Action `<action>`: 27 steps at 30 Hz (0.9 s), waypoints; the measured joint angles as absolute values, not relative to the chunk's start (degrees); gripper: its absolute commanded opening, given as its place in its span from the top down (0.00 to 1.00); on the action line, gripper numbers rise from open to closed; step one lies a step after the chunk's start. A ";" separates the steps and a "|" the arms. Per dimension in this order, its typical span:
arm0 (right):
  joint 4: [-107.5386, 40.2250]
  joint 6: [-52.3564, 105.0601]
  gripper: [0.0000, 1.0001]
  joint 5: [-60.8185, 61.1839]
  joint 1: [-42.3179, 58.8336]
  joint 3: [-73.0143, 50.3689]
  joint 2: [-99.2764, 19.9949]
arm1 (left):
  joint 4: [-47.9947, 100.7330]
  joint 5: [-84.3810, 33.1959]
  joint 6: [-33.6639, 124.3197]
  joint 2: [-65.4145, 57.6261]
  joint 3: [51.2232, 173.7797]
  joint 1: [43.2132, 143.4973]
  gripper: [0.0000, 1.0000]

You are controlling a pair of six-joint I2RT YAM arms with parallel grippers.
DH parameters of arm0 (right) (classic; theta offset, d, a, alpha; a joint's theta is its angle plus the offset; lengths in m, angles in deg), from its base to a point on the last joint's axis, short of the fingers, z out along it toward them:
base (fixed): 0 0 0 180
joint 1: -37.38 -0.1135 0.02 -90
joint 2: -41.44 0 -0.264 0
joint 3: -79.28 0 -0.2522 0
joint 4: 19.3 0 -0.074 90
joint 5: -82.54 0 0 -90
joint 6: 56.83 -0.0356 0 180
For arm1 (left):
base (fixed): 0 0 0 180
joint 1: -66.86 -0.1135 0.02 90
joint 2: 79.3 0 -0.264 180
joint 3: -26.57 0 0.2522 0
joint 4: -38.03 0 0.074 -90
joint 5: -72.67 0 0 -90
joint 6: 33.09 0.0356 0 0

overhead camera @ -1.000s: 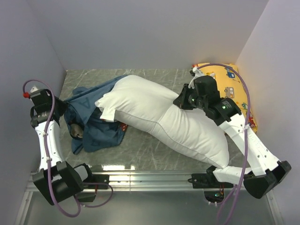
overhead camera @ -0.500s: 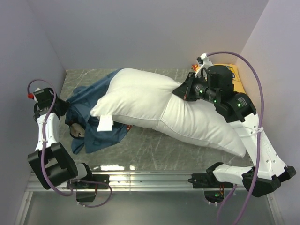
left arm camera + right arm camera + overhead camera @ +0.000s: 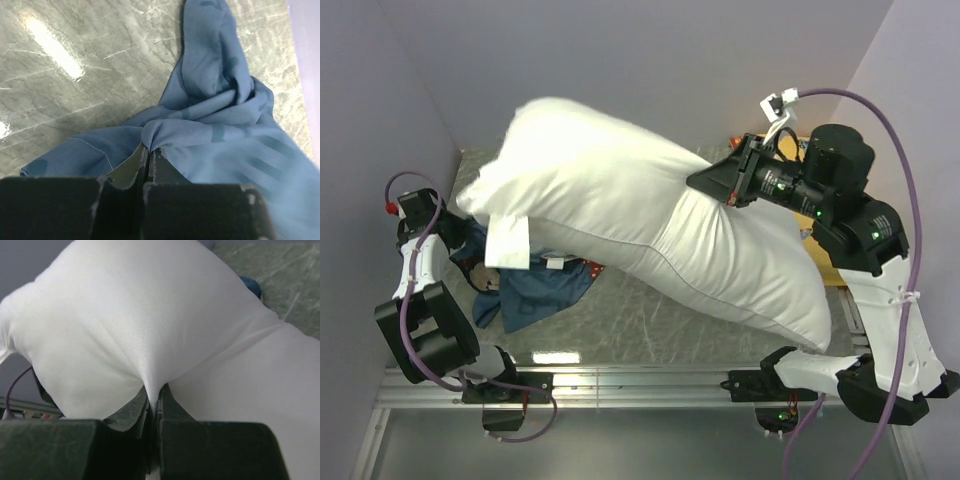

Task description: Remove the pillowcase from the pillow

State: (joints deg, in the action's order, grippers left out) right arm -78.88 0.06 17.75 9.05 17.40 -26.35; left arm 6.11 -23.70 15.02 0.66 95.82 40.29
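The big white pillow [image 3: 620, 210] is lifted off the table, its left end high, its right end hanging low near the right arm's base. My right gripper [image 3: 705, 182] is shut on a pinch of the pillow's fabric [image 3: 150, 340]. The blue pillowcase [image 3: 535, 285] lies crumpled on the table at the left, partly under the raised pillow and free of it. My left gripper [image 3: 460, 235] is shut on a fold of the pillowcase [image 3: 210, 115], low over the marble table [image 3: 75, 75].
A yellow car-print pillow [image 3: 825, 272] lies at the back right, mostly hidden behind my right arm. Purple walls close in the left, back and right sides. A metal rail [image 3: 640, 375] runs along the near edge.
My right gripper has risen and pulled the white pillow up and off the table; its left end swung up out of the pillowcase. The left gripper moved lower, holding the pillowcase.
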 measured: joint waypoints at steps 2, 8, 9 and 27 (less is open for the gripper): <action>-77.88 -0.72 1.00 18.04 9.05 19.26 -26.33 | 6.44 -23.75 15.02 1.56 95.77 40.62 1.00; -73.05 -1.95 1.00 16.07 9.03 21.01 -28.43 | 6.77 -24.07 15.52 1.58 95.36 44.81 0.85; -72.15 -1.92 1.00 15.26 9.03 20.85 -29.37 | 6.55 -24.21 15.83 1.54 95.53 45.99 0.79; -45.51 -1.97 1.00 -10.42 6.77 -3.08 -52.36 | 0.23 -31.42 21.82 -17.65 100.78 50.69 0.19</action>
